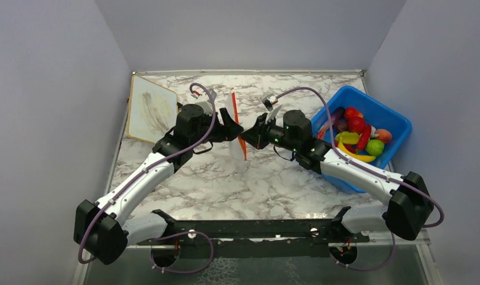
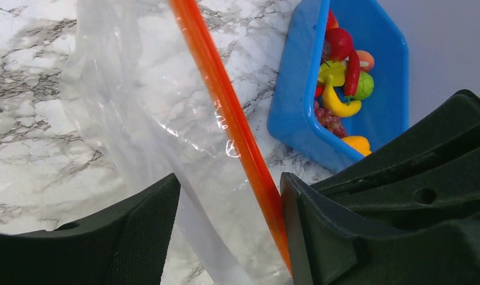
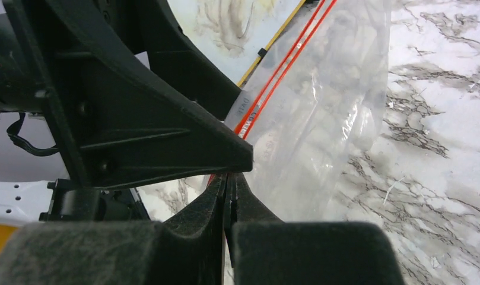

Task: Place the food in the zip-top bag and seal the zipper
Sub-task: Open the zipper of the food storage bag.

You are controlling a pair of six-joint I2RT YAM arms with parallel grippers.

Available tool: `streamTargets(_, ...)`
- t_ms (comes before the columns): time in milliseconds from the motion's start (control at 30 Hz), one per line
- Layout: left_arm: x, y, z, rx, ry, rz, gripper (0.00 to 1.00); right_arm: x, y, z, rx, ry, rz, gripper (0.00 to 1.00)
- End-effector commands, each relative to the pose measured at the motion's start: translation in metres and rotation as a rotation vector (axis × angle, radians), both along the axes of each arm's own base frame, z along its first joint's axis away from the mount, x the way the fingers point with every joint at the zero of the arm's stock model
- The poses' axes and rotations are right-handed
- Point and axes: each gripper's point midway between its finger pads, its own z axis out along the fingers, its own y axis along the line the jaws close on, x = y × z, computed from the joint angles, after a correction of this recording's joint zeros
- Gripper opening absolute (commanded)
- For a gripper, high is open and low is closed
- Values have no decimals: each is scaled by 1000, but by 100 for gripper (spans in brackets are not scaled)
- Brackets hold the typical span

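The clear zip-top bag [image 1: 235, 151] hangs upright between my two grippers over the marble table. Its orange-red zipper [image 2: 225, 113] runs down the mouth. My left gripper [image 2: 230, 181] is open with the bag [image 2: 142, 101] between its fingers and the zipper resting against the right finger [image 2: 320, 225]. My right gripper [image 3: 228, 181] is shut on the bag's edge beside the zipper [image 3: 279, 74], just under the left gripper's black finger [image 3: 166, 130]. The food [image 1: 356, 130] lies in the blue bin: banana, red chili, red fruit, grapes, a green piece [image 2: 363, 88].
The blue bin [image 1: 382, 113] stands at the right, behind my right arm; its near wall [image 2: 293, 77] shows in the left wrist view. A white board [image 1: 151, 108] lies at the back left. Grey walls close in on three sides.
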Motion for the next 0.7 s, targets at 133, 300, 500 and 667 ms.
streamTargets(133, 7, 1, -11, 45, -12, 0, 25, 1, -6, 7, 13, -25, -50, 1)
streamTargets(300, 4, 6, -3, 53, -38, 8, 0, 15, -28, -20, -70, 72, -215, 1)
streamTargets(500, -1, 11, -4, 69, -57, 3, 0, 20, -51, -24, -85, 105, -348, 1)
streamTargets(667, -12, 6, 7, 56, -116, -72, 0, 20, -66, -28, -109, 126, -413, 1)
